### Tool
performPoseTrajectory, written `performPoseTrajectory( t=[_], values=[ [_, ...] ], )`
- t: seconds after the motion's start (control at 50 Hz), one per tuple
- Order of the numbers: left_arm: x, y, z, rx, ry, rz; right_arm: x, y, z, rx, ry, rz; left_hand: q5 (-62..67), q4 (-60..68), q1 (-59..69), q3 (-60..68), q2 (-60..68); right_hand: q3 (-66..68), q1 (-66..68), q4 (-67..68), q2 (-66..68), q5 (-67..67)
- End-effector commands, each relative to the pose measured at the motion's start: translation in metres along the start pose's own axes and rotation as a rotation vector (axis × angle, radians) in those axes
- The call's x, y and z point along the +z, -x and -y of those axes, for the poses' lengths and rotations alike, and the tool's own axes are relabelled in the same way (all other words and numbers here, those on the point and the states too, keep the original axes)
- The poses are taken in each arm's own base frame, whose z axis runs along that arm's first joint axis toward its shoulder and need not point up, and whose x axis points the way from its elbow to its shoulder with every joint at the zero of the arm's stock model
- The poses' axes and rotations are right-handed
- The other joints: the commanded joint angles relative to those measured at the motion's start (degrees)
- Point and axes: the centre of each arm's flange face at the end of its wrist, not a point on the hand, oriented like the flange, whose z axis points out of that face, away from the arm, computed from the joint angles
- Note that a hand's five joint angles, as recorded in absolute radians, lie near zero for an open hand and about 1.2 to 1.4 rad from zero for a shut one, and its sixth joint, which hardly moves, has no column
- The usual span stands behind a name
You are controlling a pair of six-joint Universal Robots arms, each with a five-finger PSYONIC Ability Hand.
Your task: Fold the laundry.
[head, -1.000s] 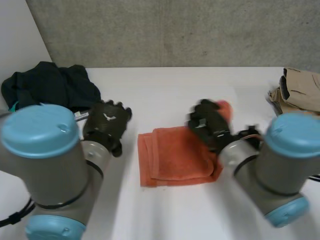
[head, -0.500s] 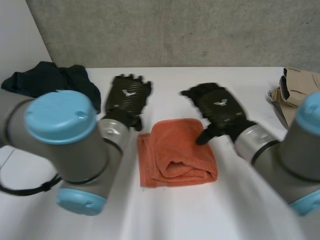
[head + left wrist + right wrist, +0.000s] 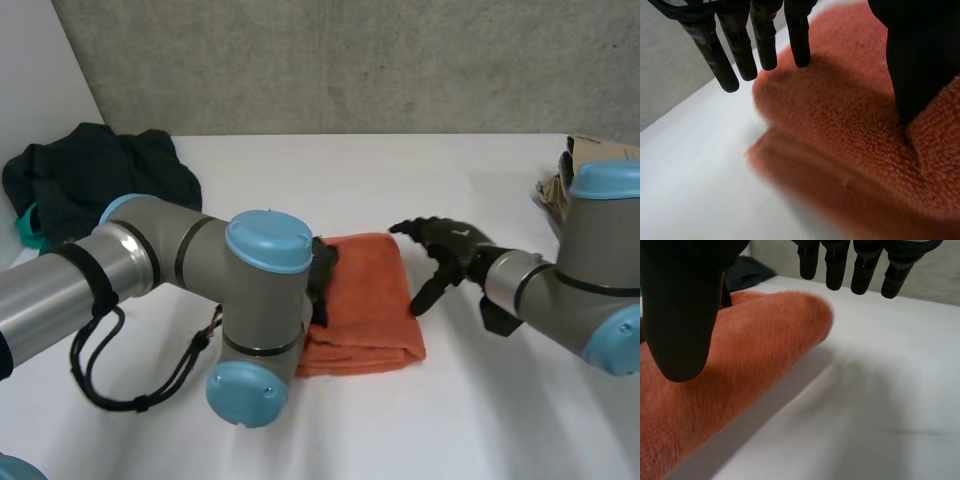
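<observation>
Flanking the folded towel (image 3: pixel 365 300) mid-frame, left hand (image 3: pixel 322 278) and right hand (image 3: pixel 452 250) stood open; another fold probably needed an edge pinched.

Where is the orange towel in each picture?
Head view: the orange towel lies folded mid-table, between the left hand and right hand.
Left wrist view: towel under the left hand's thumb, at its fingertips.
Right wrist view: towel beside the right hand's thumb.
Shared landmark: the white table.

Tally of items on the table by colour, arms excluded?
Orange: 1, folded orange towel
Dark: 1, crumpled dark garment
Tan: 1, tan bundle at the table's edge, partly behind the right arm
Total: 3
</observation>
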Motion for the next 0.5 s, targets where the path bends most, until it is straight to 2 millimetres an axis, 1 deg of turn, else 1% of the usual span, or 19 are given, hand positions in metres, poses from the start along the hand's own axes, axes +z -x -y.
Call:
performPoseTrajectory(
  t=[0.02,0.04,0.12,0.16,0.26,0.28,0.34,0.36,0.42,0.44,0.5],
  values=[
    [-0.021,0.013,-0.013,0.12,0.081,0.088,0.012,0.039,-0.014,-0.035,0.037,0.131,1.37,1.26,-0.02,0.67,0.56,-2.44,-3.21,-1.93,-2.58,-2.81],
    [-0.023,0.014,-0.012,0.124,0.081,0.088,0.014,0.042,-0.018,-0.04,0.044,0.135,1.37,1.26,-0.02,0.67,0.56,-2.44,-3.21,-1.93,-2.58,-2.81],
    [-0.029,0.014,-0.017,0.15,0.091,0.086,0.022,0.041,-0.026,-0.059,0.062,0.123,1.37,1.26,-0.02,0.67,0.56,-2.44,-3.21,-1.93,-2.58,-2.81],
    [-0.031,0.013,-0.023,0.16,0.103,0.081,0.025,0.039,-0.03,-0.075,0.07,0.105,1.37,1.26,-0.02,0.67,0.56,-2.44,-3.21,-1.93,-2.58,-2.81],
    [-0.031,0.013,-0.028,0.159,0.105,0.086,0.028,0.031,-0.029,-0.157,0.069,0.009,1.53,1.42,0.15,0.84,0.73,-2.44,-3.21,-1.93,-2.58,-2.81],
    [-0.031,0.013,-0.028,0.158,0.102,0.087,0.026,0.029,-0.026,-0.201,0.066,-0.015,1.54,1.42,0.15,0.84,0.73,-2.44,-3.21,-1.93,-2.58,-2.81],
    [-0.033,0.018,-0.02,0.146,0.079,0.099,0.022,0.029,-0.02,-0.277,0.053,-0.045,1.54,1.42,0.15,0.84,0.73,-2.44,-3.21,-1.93,-2.58,-2.81],
    [-0.037,0.021,-0.011,0.135,0.053,0.102,0.017,0.029,-0.013,-0.321,0.039,-0.059,1.54,1.42,0.15,0.84,0.73,-2.44,-3.21,-1.93,-2.58,-2.81],
    [-0.043,0.027,0.006,0.11,0.005,0.111,0.007,0.032,0.0,-0.371,0.005,-0.075,1.2,1.09,-0.18,0.51,0.39,-2.44,-3.21,-1.93,-2.58,-2.81],
    [-0.049,0.031,0.019,0.095,-0.033,0.114,-0.001,0.036,0.005,-0.385,-0.015,-0.083,-0.13,-0.24,-1.52,-0.83,-0.94,-2.44,-3.21,-1.93,-2.58,-2.81],
    [-0.057,0.036,0.037,0.073,-0.098,0.105,-0.009,0.044,0.009,-0.398,-0.05,-0.079,-3.33,-3.45,-4.72,-4.03,-4.14,-2.44,-3.21,-1.93,-2.58,-2.81]
  ],
)
